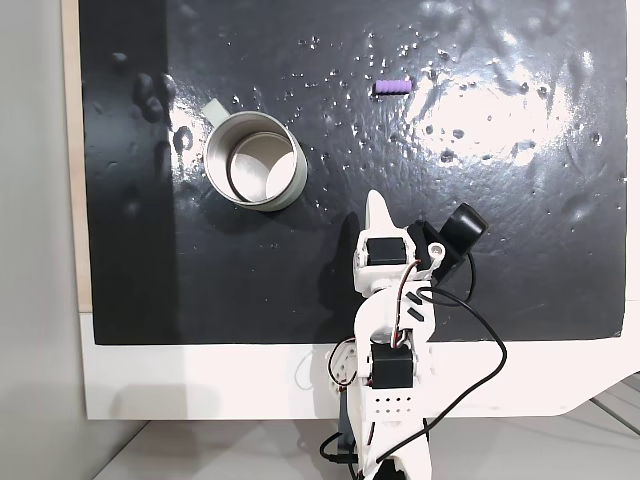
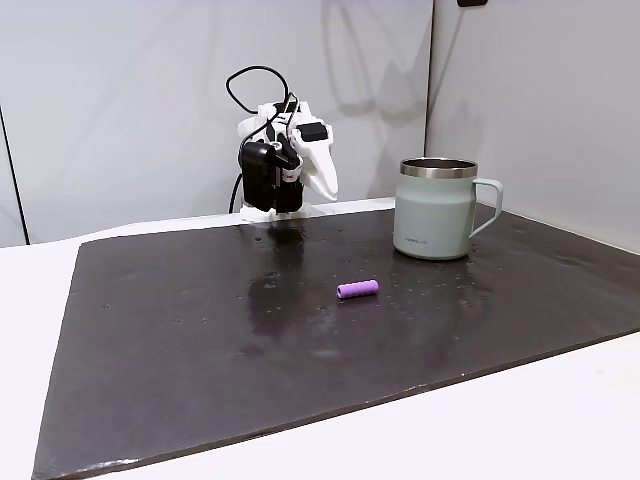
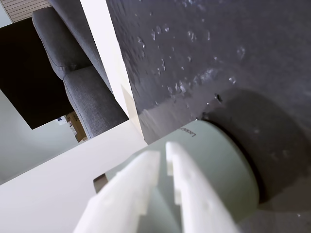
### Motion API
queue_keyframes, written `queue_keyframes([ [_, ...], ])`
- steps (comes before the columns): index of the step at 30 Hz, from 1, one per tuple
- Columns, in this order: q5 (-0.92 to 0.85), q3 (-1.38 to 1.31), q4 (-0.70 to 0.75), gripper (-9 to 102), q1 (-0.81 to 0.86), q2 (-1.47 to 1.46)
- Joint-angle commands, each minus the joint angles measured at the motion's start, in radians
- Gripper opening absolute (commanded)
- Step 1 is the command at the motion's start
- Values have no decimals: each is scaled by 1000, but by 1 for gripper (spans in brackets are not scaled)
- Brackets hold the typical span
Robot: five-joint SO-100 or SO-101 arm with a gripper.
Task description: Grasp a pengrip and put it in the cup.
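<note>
The purple pengrip (image 1: 391,87) lies alone on the black mat, also seen as a short tube (image 2: 357,289) near the mat's middle. The pale metal cup (image 1: 255,160) stands upright and looks empty, with its handle tab toward the far left in that fixed view; it also stands at the right (image 2: 435,208). My gripper (image 1: 377,205) hangs at the folded arm, well apart from both things. In the wrist view its white fingers (image 3: 141,184) lie almost together, shut on nothing, with the cup's side (image 3: 218,160) behind them.
The black mat (image 1: 480,250) is wrinkled and shiny, on a white table (image 1: 200,385). The arm's base (image 2: 270,205) stands at the mat's far edge. A grey sofa (image 3: 82,92) shows beyond the table edge in the wrist view.
</note>
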Motion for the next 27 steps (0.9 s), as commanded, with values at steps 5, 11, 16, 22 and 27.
queue_keyframes([
  [5,2,54,-25,0,-9,15],
  [11,0,54,-25,0,-9,15],
  [16,-49,-18,2,0,0,15],
  [22,-91,-201,49,0,-2,-46],
  [27,-86,-568,140,0,34,-477],
])
